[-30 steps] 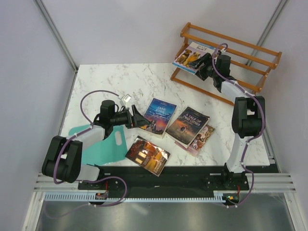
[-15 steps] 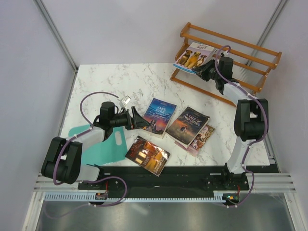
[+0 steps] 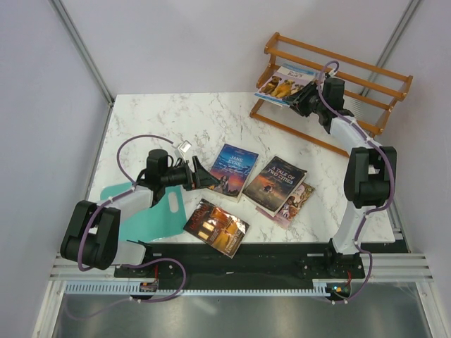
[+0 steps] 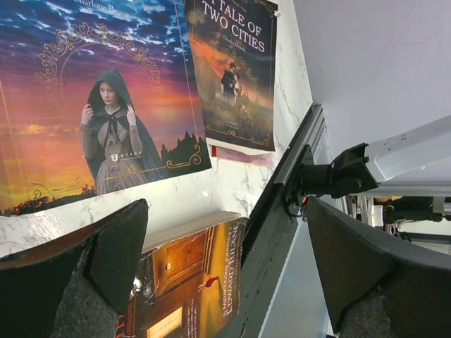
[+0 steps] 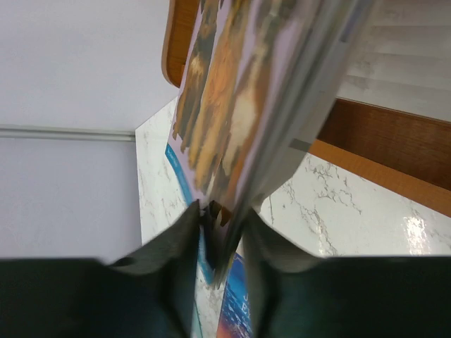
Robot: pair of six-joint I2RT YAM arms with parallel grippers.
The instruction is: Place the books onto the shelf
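Observation:
My right gripper (image 3: 307, 99) is shut on the edge of the light-blue book with brown dogs (image 3: 283, 80), which tilts against the left part of the orange-brown shelf (image 3: 366, 72). In the right wrist view that book (image 5: 239, 105) runs between the fingers of the right gripper (image 5: 222, 211). My left gripper (image 3: 205, 176) stands open and empty just left of the blue Jane Eyre book (image 3: 235, 167). A Tale of Two Cities (image 3: 275, 182) partly covers a pink-purple book (image 3: 301, 199). A dark red-brown book (image 3: 216, 227) lies near the front edge and shows between the fingers of the left gripper (image 4: 232, 246).
A teal flat sheet (image 3: 158, 215) lies under the left arm. A small white object (image 3: 185, 146) sits behind the left gripper. Grey walls stand close at both sides. The black base rail (image 4: 278, 211) runs along the table's near edge.
My right gripper has shifted a little to the right and towards the shelf, carrying the dog book with it. The left arm has hardly moved.

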